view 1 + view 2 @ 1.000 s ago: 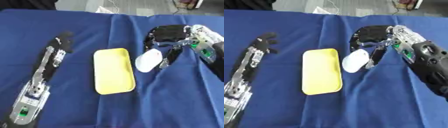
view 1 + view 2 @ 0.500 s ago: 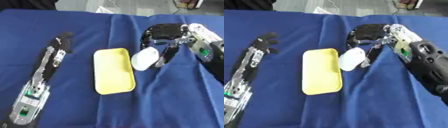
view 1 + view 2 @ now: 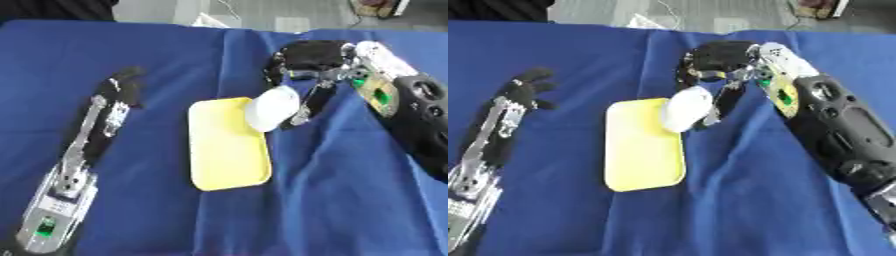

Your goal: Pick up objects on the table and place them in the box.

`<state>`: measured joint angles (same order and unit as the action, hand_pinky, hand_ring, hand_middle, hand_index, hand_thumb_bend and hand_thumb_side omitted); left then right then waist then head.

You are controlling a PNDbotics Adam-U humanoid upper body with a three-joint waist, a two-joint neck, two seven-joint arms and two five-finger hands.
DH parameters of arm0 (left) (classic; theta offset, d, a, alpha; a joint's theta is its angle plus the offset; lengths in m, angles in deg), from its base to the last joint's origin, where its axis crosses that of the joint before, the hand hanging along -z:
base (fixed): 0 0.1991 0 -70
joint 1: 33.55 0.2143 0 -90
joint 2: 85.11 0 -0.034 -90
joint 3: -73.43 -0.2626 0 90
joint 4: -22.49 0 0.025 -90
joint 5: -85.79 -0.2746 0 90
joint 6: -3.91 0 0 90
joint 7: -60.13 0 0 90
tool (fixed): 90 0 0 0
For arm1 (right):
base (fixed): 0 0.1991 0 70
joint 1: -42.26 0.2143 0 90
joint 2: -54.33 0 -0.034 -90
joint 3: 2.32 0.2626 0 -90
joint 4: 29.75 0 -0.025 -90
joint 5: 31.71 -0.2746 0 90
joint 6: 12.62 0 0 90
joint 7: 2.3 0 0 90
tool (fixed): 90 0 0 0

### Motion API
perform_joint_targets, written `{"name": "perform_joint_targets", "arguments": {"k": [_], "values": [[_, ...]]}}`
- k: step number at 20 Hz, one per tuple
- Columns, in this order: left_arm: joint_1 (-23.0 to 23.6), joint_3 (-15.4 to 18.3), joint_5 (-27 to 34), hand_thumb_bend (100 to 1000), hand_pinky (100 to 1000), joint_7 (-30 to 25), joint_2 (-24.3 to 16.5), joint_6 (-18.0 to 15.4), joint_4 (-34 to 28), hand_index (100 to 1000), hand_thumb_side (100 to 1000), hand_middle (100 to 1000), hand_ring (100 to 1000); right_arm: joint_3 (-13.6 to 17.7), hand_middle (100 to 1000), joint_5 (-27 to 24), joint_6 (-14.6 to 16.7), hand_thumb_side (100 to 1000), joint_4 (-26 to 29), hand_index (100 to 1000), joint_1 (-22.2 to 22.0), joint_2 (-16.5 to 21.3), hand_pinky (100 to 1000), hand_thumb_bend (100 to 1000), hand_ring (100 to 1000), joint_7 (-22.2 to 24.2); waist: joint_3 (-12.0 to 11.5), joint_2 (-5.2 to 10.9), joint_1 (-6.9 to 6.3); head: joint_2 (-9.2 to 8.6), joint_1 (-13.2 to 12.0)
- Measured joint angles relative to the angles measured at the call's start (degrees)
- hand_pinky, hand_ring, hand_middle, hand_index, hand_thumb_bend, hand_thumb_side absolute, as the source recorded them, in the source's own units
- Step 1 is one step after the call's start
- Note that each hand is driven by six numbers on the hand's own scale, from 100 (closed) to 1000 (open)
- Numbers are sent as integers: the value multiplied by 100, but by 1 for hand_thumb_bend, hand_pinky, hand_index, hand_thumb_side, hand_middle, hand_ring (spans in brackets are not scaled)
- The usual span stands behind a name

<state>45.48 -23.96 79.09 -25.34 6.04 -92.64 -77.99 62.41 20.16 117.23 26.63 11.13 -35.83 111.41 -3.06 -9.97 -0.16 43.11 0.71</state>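
- Right hand (image 3: 308, 60) holds the white rounded object (image 3: 271, 108); fingers (image 3: 308, 102) are curled round it, pinching it from its right side.
- Change over the last second: the white object has travelled left. It was sitting clear of the yellow tray's right edge, then touching it; now it overlaps the upper right corner of the yellow tray (image 3: 226, 150).
- The right hand has moved left with it, same grip, no visible slip.
- The object looks tilted and above the tray rim, not resting in it. I can't tell if its underside touches the tray.
- The yellow tray is the only container in view, centre of frame on the blue-covered counter (image 3: 332, 200), so I treat it as the box.
- The tray itself hasn't shifted on the cloth as far as I can see; it holds nothing yet.
- Left hand (image 3: 525, 89) is idle at the left of frame, fingers relaxed and spread, palm down above the cloth, well apart from the tray. It hasn't moved.
- My read: the carry is nearly done, and the placement step is next. The object needs to go further left and lower so it sits over the tray floor, not the rim.
- Risk: release here and it may land on the rim and roll off onto the cloth.
- No other loose objects visible on the counter, so this may be the last item.
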Motion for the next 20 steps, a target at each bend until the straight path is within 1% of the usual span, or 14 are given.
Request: {"name": "perform_joint_targets", "arguments": {"k": [4, 9, 14, 15, 16, 20], "values": [[-38, -1, 10, 468, 646, -3, 44, -2, -1, 909, 933, 852, 792, 157, 458, 339, 92, 377, -340, 550, 51, -199, 681, 632, 524, -140, -24, -11, -17, -1, 27], [-42, -1, 11, 468, 646, -9, 45, -7, -2, 909, 932, 853, 792, 276, 457, 669, 210, 376, -643, 550, 51, -398, 679, 631, 523, -308, -25, -30, -20, -4, 29], [-49, -1, 17, 469, 647, -11, 47, -9, -3, 909, 928, 853, 792, 306, 456, 934, 360, 377, -840, 549, 97, -649, 678, 632, 523, -443, -51, -30, -49, -5, 71], [-49, 1, 19, 453, 647, -11, 47, -9, -4, 909, 946, 852, 792, 299, 456, 961, 396, 433, -842, 548, 98, -696, 678, 622, 522, -468, -59, -30, -49, -5, 72], [-49, 2, 19, 470, 647, -9, 47, -9, -6, 909, 927, 853, 793, 279, 456, 982, 427, 377, -841, 548, 98, -736, 677, 632, 522, -493, -59, -29, -48, -5, 72], [-49, 38, 19, 471, 646, 18, 47, -8, -20, 909, 926, 852, 792, 190, 456, 950, 493, 376, -765, 547, 98, -838, 677, 633, 522, -547, -63, -28, -47, -5, 73]]}}
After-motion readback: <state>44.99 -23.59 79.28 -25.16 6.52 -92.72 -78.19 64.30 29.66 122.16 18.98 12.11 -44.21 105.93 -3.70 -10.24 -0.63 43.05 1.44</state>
